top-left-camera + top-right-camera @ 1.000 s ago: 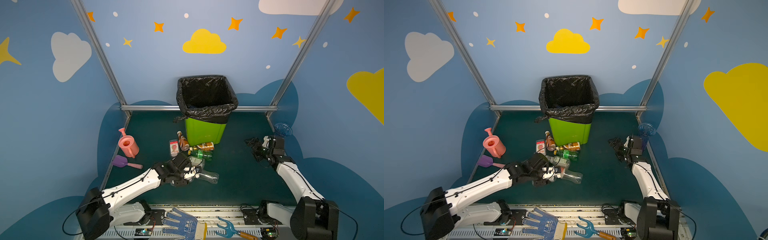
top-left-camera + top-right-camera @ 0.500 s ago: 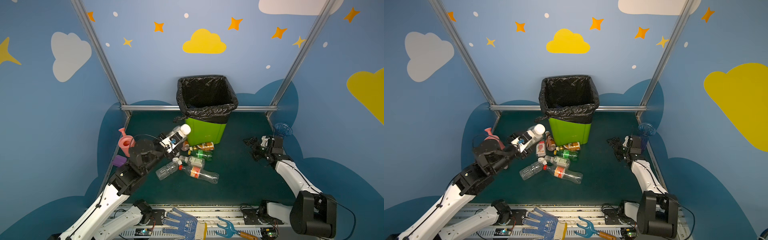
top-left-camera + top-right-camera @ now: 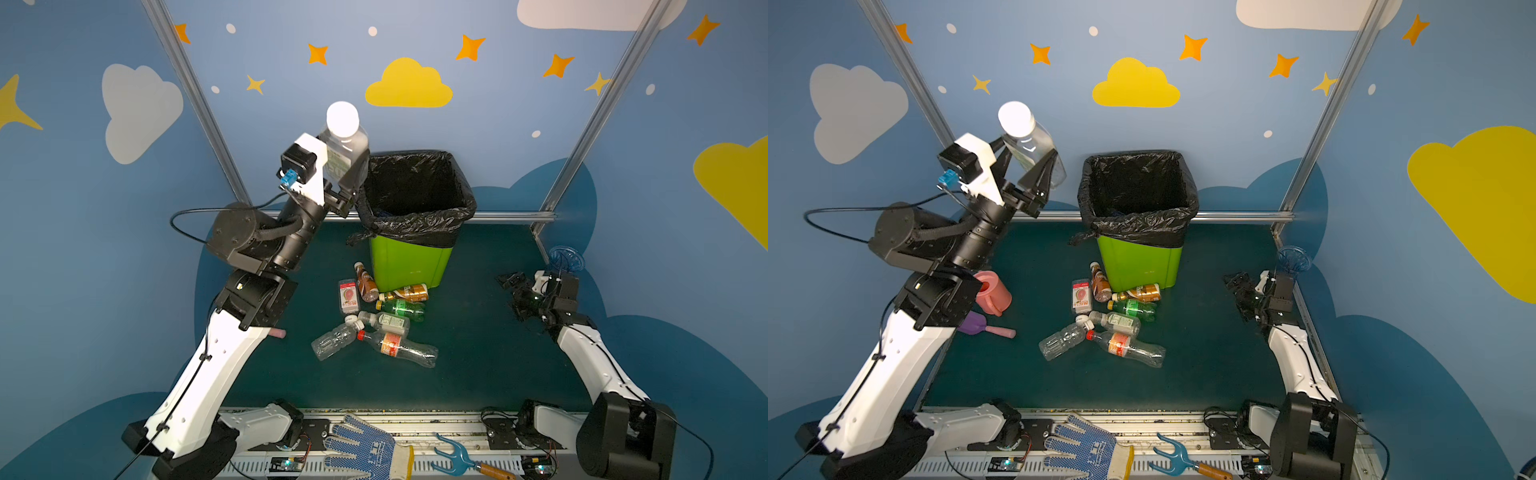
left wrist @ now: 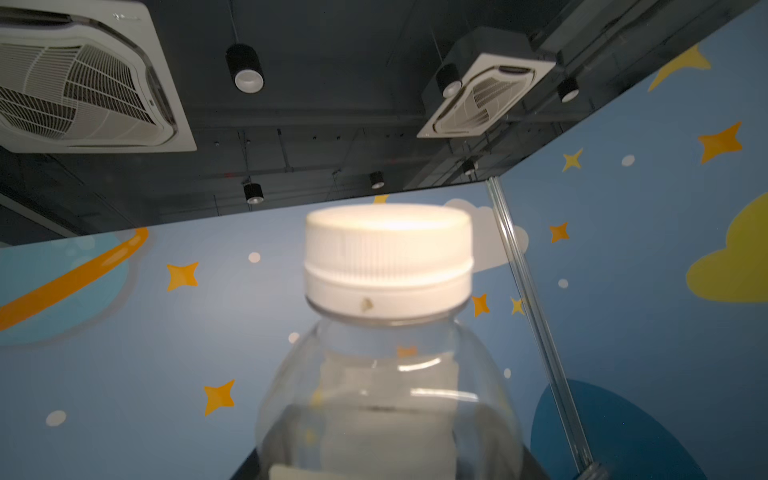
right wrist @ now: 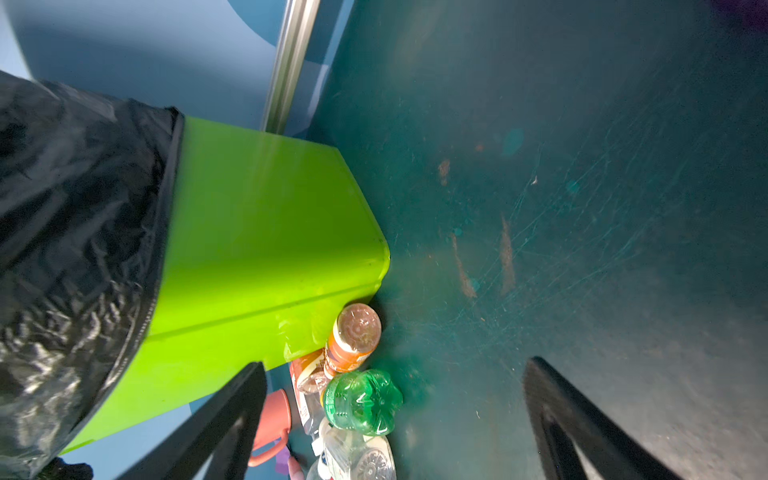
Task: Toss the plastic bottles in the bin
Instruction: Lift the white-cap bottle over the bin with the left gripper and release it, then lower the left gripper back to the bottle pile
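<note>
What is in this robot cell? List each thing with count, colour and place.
Bin: one; lime green, black liner; back centre.
Floor bottles: seven; clear, green, brown; clustered before the bin.
Held bottle: one; clear, white cap; raised beside bin's rim.
Watering can: one; pink; left side.
Scoop: one; purple; beside the can.
Vase: one; blue; right edge.
Glove: one; blue-dotted; front rail.
Hand fork: one; blue; front rail.
Left gripper: shut on held bottle.
Right gripper: open, low right.

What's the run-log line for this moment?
left gripper: shut on white-capped bottle, held high left of bin, not over it | right gripper: open, empty | other bottles: piled before bin
</note>
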`<action>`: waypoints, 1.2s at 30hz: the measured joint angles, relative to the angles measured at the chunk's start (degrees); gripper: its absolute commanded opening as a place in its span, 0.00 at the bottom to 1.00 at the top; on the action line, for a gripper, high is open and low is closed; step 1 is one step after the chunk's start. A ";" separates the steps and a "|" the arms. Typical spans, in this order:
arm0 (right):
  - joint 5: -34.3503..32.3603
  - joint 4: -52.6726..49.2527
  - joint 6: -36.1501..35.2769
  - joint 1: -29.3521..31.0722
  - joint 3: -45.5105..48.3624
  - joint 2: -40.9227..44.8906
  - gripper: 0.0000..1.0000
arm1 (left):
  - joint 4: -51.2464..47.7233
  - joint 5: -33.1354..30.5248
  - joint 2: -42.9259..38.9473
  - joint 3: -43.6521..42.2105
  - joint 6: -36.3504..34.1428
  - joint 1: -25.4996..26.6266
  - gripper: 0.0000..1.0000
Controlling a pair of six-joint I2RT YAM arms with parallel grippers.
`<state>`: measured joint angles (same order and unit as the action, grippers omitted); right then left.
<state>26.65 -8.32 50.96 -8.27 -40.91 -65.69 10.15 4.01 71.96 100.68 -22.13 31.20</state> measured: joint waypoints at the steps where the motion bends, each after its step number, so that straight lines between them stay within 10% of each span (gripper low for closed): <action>1: 0.26 -0.09 0.00 -0.57 0.00 0.42 0.95 | 0.94 0.52 1.77 1.97 1.11 -0.04 0.50; 6: 1.20 -0.46 -0.42 -2.27 0.00 2.16 0.95 | 2.47 0.63 12.02 9.22 8.85 -0.61 0.52; 13: 2.95 -1.60 -0.90 -5.01 0.48 4.02 0.95 | -8.94 -6.05 31.01 17.70 17.62 -2.19 1.00; 15: 2.99 -1.73 -0.90 -5.90 0.96 4.81 0.95 | -10.86 -6.10 31.58 16.22 19.30 -2.47 1.00; 22: 5.95 0.11 -0.24 -6.58 1.20 2.23 0.95 | -8.07 -6.78 15.06 10.58 17.79 -2.54 1.00; 28: 8.07 1.60 0.76 -5.27 1.73 -0.46 0.95 | 0.44 -13.86 -7.98 -8.79 15.45 -3.08 1.00; 36: 6.86 1.77 -0.33 2.40 0.74 -0.46 0.95 | -10.99 -24.52 -15.50 -38.75 23.63 -9.44 1.00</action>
<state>33.52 -6.55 50.63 -5.87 -40.16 -66.15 -0.84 -20.51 56.47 61.93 1.50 21.76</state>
